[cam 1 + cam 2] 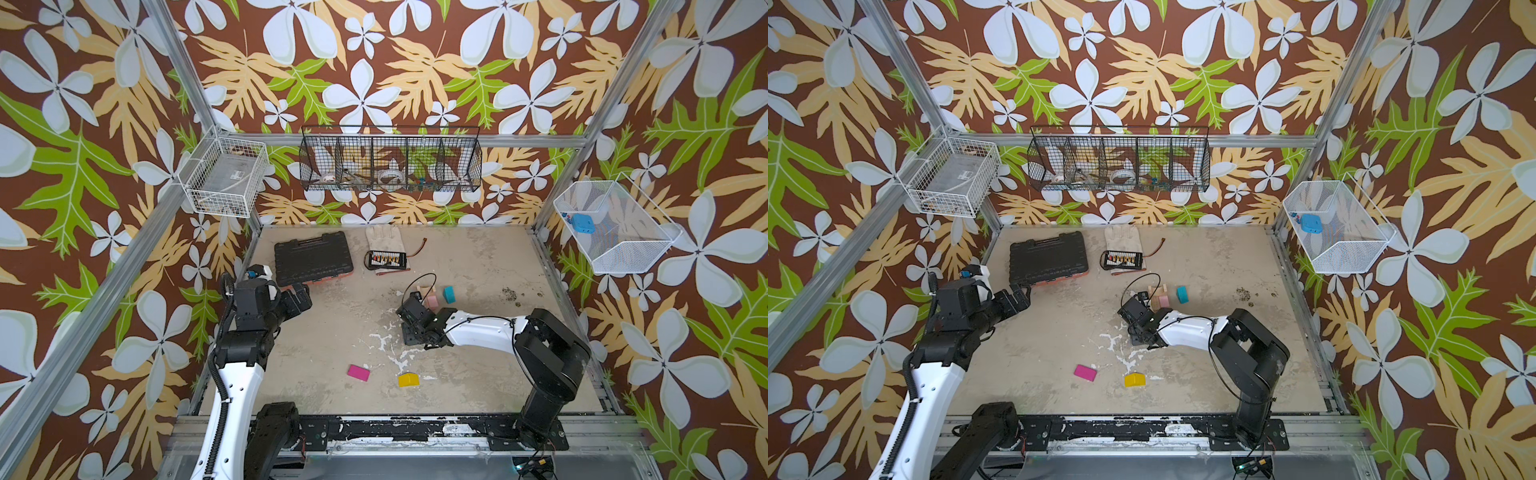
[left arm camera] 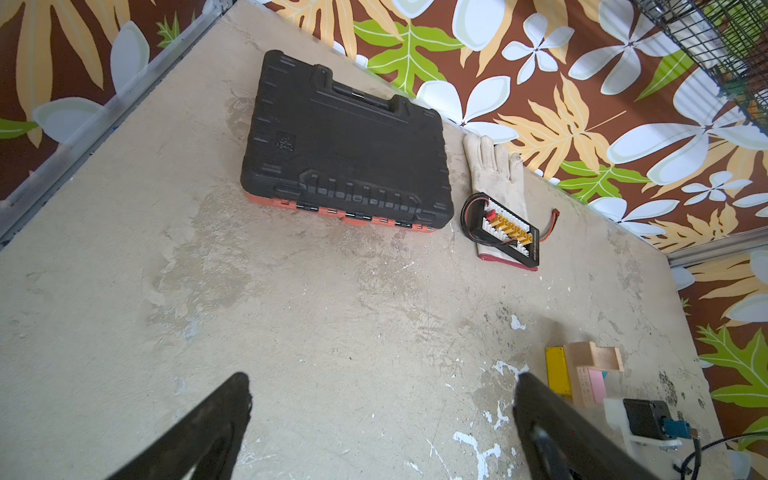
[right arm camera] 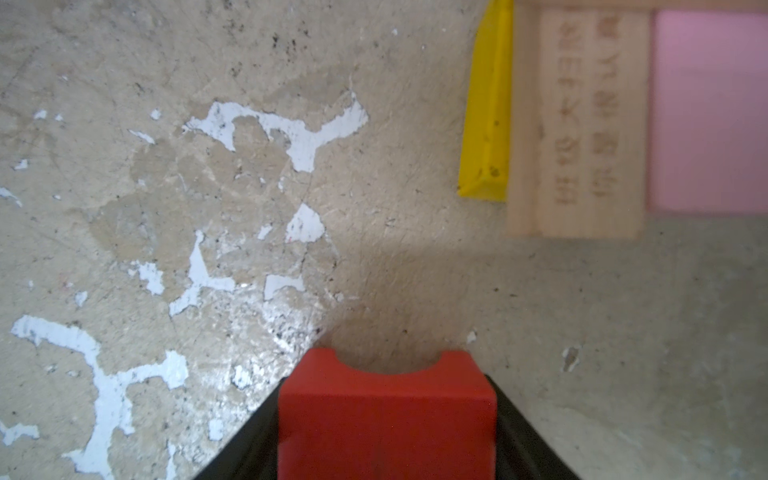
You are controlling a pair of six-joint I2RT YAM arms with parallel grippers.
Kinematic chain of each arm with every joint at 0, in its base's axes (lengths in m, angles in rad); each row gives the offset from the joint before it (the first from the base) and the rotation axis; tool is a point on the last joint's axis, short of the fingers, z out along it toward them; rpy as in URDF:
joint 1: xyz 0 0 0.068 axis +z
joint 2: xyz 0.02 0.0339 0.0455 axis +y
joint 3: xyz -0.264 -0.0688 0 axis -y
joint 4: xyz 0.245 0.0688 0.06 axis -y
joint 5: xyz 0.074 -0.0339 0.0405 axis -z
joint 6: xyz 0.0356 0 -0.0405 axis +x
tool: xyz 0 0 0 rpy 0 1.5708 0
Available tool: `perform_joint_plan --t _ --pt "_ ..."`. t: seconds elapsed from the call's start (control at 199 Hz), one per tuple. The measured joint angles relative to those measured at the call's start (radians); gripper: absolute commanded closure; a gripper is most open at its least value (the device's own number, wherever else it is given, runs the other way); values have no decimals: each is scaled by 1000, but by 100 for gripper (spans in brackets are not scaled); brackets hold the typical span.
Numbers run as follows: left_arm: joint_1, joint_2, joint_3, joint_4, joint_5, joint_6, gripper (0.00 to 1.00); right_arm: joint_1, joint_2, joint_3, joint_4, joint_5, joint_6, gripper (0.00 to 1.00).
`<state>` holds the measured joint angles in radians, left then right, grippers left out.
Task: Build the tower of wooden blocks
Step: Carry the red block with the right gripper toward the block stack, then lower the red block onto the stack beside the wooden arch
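The bench (image 1: 478, 257) was a worn beige top with white patches chipped through around its middle. A black tool case (image 1: 312, 257) lay near the far left corner with a pale work glove (image 1: 384, 239) beside it against the far edge, while a magenta block (image 1: 358, 372) and a yellow block (image 1: 408, 380) sat apart near the front edge. Right of centre, a flat yellow block (image 3: 488, 124), a lettered wood block (image 3: 582, 124) and a pink block (image 3: 706, 108) lay side by side, with a teal block (image 1: 449, 294) near them.
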<state>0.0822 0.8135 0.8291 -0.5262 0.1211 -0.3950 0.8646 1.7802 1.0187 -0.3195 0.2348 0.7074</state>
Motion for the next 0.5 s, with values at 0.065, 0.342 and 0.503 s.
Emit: perform_joint_plan --t 0.065,0.342,0.503 --pt "0 0 0 0 0 0 0 2 0 0 1 1 0 47" --pt "0 -2 0 0 0 0 0 5 -80 16 -68 29 -8 65" --pt "0 -2 0 0 0 0 0 -16 -206 55 -120 80 -46 64"
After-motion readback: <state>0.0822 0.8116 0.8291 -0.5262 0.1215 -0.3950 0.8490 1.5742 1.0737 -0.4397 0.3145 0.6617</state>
